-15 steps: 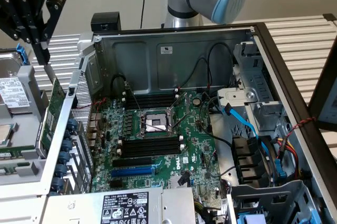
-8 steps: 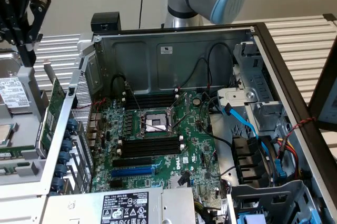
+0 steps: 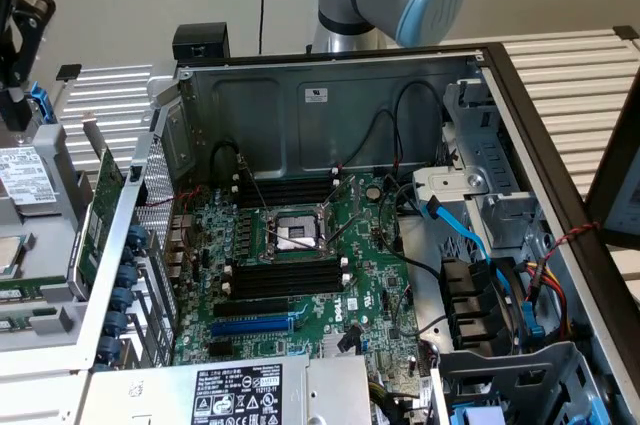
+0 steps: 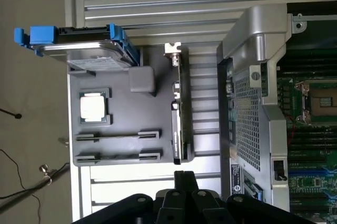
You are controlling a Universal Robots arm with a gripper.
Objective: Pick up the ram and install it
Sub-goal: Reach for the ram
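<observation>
The open computer case (image 3: 300, 105) lies on its side on the slatted surface (image 3: 580, 75), so the motherboard (image 3: 370, 275) faces up and its long black slots (image 3: 285, 280) can be reached from above. At nine o'clock of the case in the exterior view sits the grey parts tray (image 4: 131, 124), moulded to keep each part in a known spot. It holds the hard drive (image 4: 89, 50), the expansion card (image 3: 100, 215) upright on edge, and what looks like the ram (image 3: 30, 290), a thin green stick seated in a holder, probably so fingers can pinch it. The gripper (image 4: 184, 179) hovers just off the tray, clenched and empty.
</observation>
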